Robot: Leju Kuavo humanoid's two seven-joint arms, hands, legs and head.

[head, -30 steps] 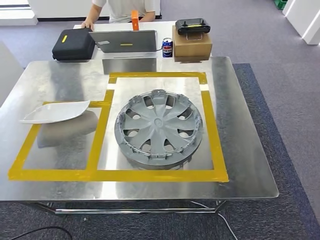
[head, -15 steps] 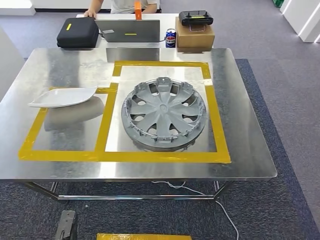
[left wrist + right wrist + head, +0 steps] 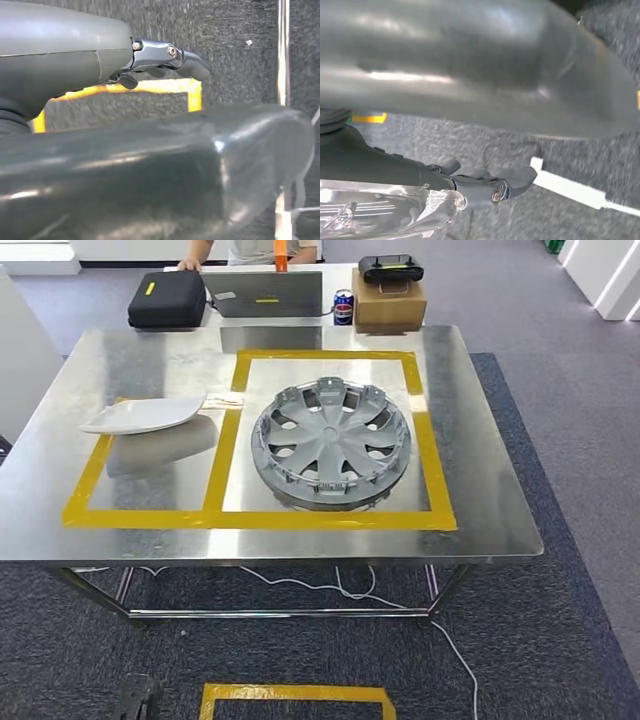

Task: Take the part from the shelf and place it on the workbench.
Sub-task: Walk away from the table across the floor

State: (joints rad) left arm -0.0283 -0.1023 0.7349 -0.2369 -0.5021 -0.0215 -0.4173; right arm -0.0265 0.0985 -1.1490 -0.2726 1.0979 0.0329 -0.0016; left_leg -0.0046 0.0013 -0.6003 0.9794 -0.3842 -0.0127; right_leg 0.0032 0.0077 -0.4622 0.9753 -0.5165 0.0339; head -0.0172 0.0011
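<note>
A grey wheel cover (image 3: 330,443) lies flat inside the larger yellow-taped square on the steel workbench (image 3: 490,500). To its left a white curved panel (image 3: 143,415) rests in the smaller taped square. Both arms hang low, away from the bench. My left hand (image 3: 162,57) hangs over dark carpet, its fingers stretched out straight with nothing in them. My right hand (image 3: 490,182) also hangs over the carpet with straight fingers and holds nothing.
Behind the bench, a second table carries a black case (image 3: 166,298), a laptop (image 3: 264,294), a can (image 3: 343,307) and a cardboard box (image 3: 388,300); a person (image 3: 260,250) sits there. Cables (image 3: 332,585) trail under the bench. Yellow tape (image 3: 298,700) marks the carpet in front.
The whole view has shifted: the bench now sits higher and farther off, with more carpet and a floor marking below it. The parts on the bench have not moved.
</note>
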